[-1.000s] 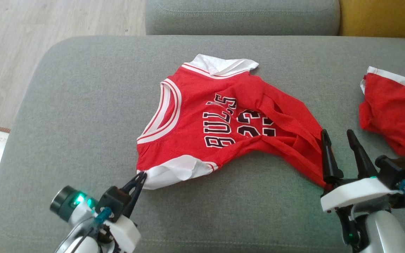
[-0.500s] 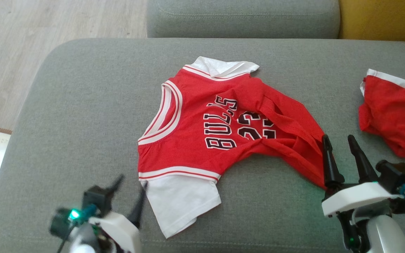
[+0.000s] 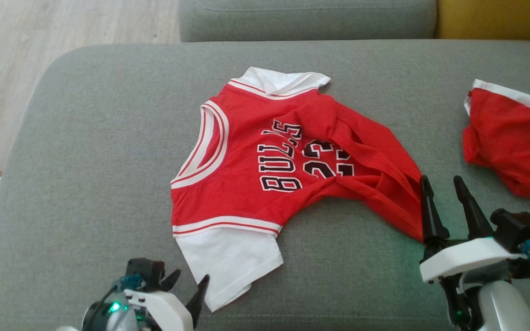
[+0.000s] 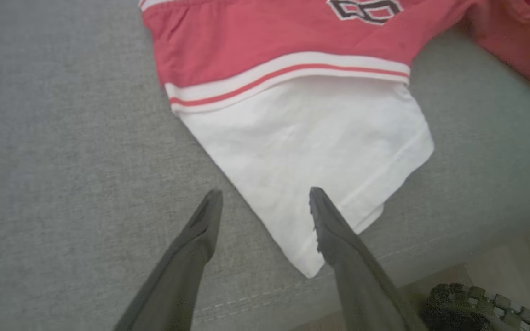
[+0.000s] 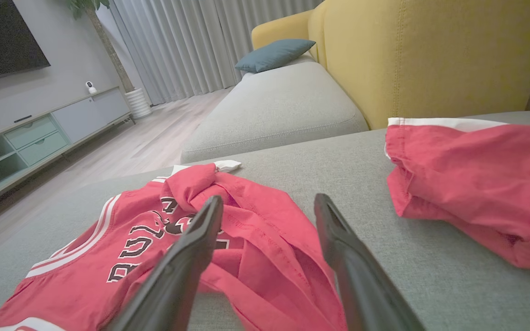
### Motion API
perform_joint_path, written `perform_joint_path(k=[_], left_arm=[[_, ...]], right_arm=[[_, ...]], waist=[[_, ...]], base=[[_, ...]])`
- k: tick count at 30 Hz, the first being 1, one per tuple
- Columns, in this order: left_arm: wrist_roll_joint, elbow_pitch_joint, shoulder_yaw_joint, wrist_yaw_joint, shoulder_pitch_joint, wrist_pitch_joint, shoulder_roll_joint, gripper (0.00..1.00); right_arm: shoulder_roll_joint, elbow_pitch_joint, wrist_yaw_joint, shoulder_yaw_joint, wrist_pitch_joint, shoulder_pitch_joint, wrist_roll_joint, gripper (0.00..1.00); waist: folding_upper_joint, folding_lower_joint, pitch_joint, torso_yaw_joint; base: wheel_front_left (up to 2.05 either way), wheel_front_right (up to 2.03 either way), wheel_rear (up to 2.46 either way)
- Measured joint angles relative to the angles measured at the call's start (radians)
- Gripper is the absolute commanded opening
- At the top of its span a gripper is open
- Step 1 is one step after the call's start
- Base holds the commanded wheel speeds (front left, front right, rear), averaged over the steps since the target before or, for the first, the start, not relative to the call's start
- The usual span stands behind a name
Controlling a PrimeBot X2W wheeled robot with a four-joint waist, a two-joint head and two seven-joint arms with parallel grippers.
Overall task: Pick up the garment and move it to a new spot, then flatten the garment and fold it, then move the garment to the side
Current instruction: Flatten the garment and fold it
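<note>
Red-and-white basketball jersey [image 3: 246, 184] lies rumpled on grey fabric sofa cushion [image 3: 85, 161], left gripper [image 3: 190, 276] and right gripper [image 3: 440, 180] spread wide, empty

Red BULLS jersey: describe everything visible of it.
A thin red basketball jersey with white-and-red trim, black "BULLS" lettering and a number, white sleeves. It lies front-up on the grey sofa cushion, neck toward the robot's left, one white sleeve spread flat, hem end bunched and twisted beside the open right hand.
</note>
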Motion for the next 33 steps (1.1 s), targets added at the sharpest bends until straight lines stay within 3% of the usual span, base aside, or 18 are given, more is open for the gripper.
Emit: perform_joint_path(k=[4,13,29,30,31,32,33], left_arm=[[-0.023,0.034,0.008,0.019,-0.004,0.039,-0.004,1.0],[-0.093,0.06,0.006,-0.001,-0.031,0.127,-0.02,1.0],[-0.13,0.111,0.01,-0.015,-0.085,0.157,-0.028,1.0],[-0.132,0.114,0.01,-0.018,-0.091,0.158,-0.028,0.5],[-0.135,0.118,0.01,-0.018,-0.095,0.158,-0.028,0.08],[-0.137,0.123,0.013,-0.018,-0.101,0.157,-0.027,0.0],[-0.137,0.13,0.021,-0.018,-0.11,0.153,-0.026,0.0]], right_arm=[[0.0,0.0,0.0,0.003,-0.002,-0.002,0.0,1.0],[0.0,-0.002,0.0,0.006,-0.007,-0.021,0.0,1.0],[0.0,-0.026,0.0,0.005,-0.007,-0.041,-0.005,1.0],[0.0,-0.029,0.0,0.005,-0.007,-0.042,-0.005,1.0],[0.0,-0.031,0.0,0.004,-0.007,-0.042,-0.005,1.0],[0.0,-0.031,0.0,0.002,-0.007,-0.042,-0.005,1.0],[0.0,-0.031,0.0,0.0,-0.007,-0.042,-0.005,1.0]], waist=[[0.0,0.0,0.007,-0.012],[0.0,0.0,0.026,-0.032],[0.0,0.0,0.066,-0.059],[0.0,0.0,0.069,-0.06],[0.0,0.0,0.072,-0.061],[0.0,0.0,0.075,-0.062],[0.0,0.0,0.077,-0.063]], base=[[0.0,0.0,0.0],[0.0,0.0,0.0],[0.0,0.0,0.0],[0.0,0.0,0.0],[0.0,0.0,0.0],[0.0,0.0,0.0],[0.0,0.0,0.0]])
